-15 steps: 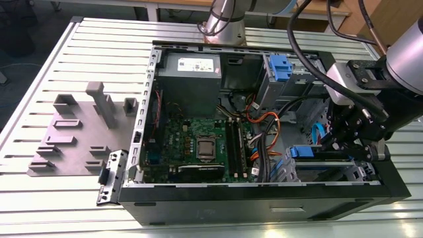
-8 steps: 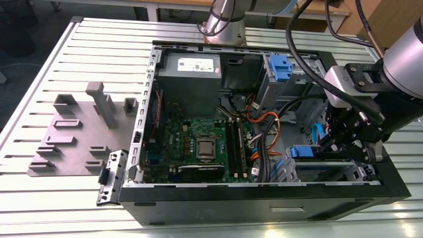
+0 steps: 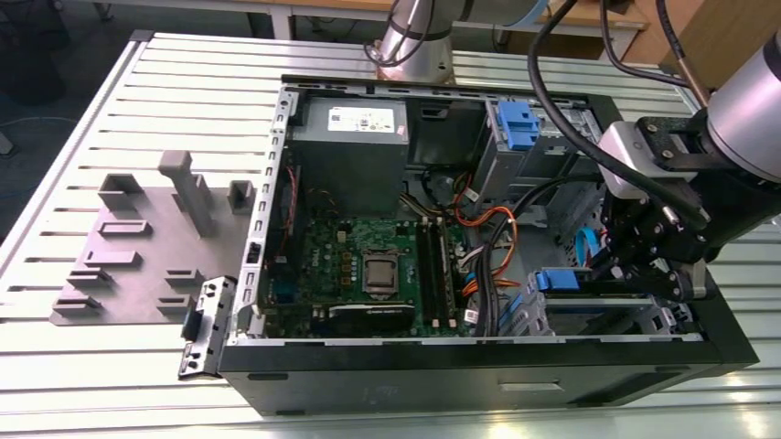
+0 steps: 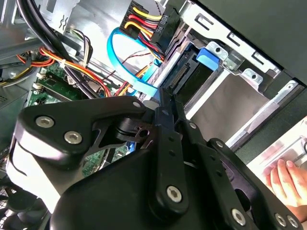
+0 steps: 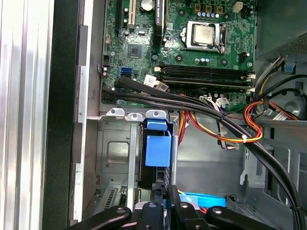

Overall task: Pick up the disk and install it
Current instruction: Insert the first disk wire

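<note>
Gripper (image 5: 165, 188): jaws drawn together, nothing visible between them. It hangs low over the near corner of the open computer case (image 3: 488, 361), on the exterior view's right, directly above the drive cage (image 5: 115, 153).

Disk (image 5: 152, 173): sits in the cage slot just beside the gripper tip. Cannot tell if the two touch. It stands on edge, showing a narrow dark side. A blue plastic tab (image 5: 158, 150) sits at one end. In the second wrist view a dark connector end (image 4: 189, 80) shows below the same tab. The broad faces and label are hidden by the cage walls.

Orientation: the exposed edge faces up out of the case. It runs from the motherboard (image 5: 192, 48) side toward the case wall on the exterior view's right, with the tab end nearest the motherboard. Its depth into the cage cannot be seen.

Around it: a light blue flat cable (image 4: 125, 72) loops beside the gripper tip. Black and orange cable bundles (image 5: 211, 115) cross between cage and motherboard. The grey power-supply box (image 3: 351, 146) is well apart at the far side. A person's hand (image 4: 285, 179) rests outside the case.
</note>
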You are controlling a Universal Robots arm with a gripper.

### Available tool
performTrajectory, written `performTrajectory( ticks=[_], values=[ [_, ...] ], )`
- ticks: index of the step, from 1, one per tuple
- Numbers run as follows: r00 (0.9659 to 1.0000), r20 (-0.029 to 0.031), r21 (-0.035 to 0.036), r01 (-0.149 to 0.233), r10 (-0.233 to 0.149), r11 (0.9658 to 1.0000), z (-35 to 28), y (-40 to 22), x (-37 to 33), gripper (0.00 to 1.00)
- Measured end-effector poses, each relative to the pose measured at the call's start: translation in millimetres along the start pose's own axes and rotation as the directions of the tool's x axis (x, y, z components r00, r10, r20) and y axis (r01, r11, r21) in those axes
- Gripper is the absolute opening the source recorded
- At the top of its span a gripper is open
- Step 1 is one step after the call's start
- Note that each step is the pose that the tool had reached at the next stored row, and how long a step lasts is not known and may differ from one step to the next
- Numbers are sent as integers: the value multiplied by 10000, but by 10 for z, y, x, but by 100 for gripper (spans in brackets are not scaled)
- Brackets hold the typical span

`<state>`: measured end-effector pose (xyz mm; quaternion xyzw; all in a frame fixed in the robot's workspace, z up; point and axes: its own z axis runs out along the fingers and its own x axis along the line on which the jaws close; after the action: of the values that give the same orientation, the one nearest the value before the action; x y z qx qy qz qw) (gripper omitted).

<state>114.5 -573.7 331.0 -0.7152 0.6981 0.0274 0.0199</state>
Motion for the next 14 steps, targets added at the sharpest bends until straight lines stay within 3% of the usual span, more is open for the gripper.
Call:
performTrajectory(
  ticks=[4, 5, 9, 14],
  values=[
    [10000, 3, 0, 1, -1, 10000, 2, 0, 0, 17],
    [10000, 2, 0, 0, 0, 10000, 2, 0, 0, 24],
    [10000, -2, 0, -1, 1, 10000, -5, 0, 0, 24],
    [10000, 0, 0, 0, 0, 10000, -116, 1, -8, 24]
  ],
)
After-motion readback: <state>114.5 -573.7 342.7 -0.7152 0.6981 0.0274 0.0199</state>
